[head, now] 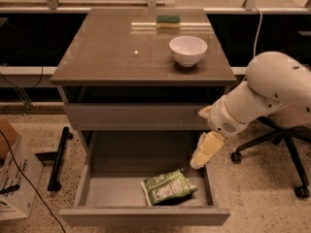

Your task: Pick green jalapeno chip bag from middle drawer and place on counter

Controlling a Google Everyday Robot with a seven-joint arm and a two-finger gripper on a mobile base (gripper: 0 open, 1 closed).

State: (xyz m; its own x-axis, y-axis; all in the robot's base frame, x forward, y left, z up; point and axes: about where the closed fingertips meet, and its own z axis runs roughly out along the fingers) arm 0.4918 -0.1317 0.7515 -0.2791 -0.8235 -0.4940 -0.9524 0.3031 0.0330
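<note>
1. You are looking down on a speckled terrazzo floor, with a dark window band and a pale ledge running behind the cabinet.
2. At the far left a cardboard box [10, 178] sits on the floor, and a black bar [58, 159] lies beside it, just left of the cabinet.
3. The counter [112, 57] is the glossy grey-brown surface on top. A green-and-yellow sponge [168, 21] rests at its back edge and a white bowl [188, 50] stands upright right of centre, apart from the sponge.
4. Below a closed plain drawer front, the middle drawer [112, 191] is pulled fully out toward you.
5. The green jalapeno chip bag [167, 187] lies flat on the drawer floor, right of centre and near the front wall, label panel up.
6. The gripper [201, 154] hangs pointing down over the drawer's right wall, above and to the right of the bag and apart from it. Its jaws are fully open, and it has hold of nothing.
7. The white arm [272, 89] reaches in from the right edge, level with the closed drawer front.
8. An office chair [286, 144] stands on the floor behind the arm.
</note>
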